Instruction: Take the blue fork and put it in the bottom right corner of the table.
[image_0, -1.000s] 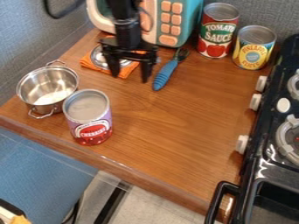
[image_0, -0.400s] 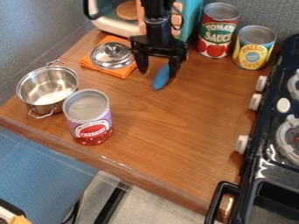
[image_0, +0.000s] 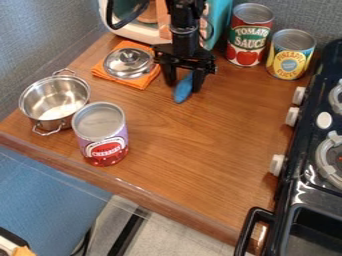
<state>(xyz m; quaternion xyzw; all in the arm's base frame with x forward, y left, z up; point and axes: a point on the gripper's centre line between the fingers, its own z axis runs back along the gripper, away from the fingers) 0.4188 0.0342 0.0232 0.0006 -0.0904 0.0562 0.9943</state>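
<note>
The black gripper (image_0: 184, 89) hangs over the back middle of the table, low at the blue fork. Its fingers are apart, one on each side of the handle as seen from here; whether they touch it I cannot tell. The blue fork (image_0: 182, 92) lies on the wooden table (image_0: 207, 140), the rounded end of its handle showing below the gripper and pointing toward the front. The gripper hides the fork's tines and upper handle.
Left of the gripper, a metal lid (image_0: 127, 63) rests on an orange cloth (image_0: 141, 82). A metal pot (image_0: 55, 100) and a cherries can (image_0: 101, 134) stand at left. Two cans (image_0: 248, 36) are at back right, a toy microwave (image_0: 137, 31) behind, a stove (image_0: 314, 160) at right.
My gripper has moved right and lower from beside the lid to the fork, and its fingers have come closer together. The fork's handle end has not moved.
</note>
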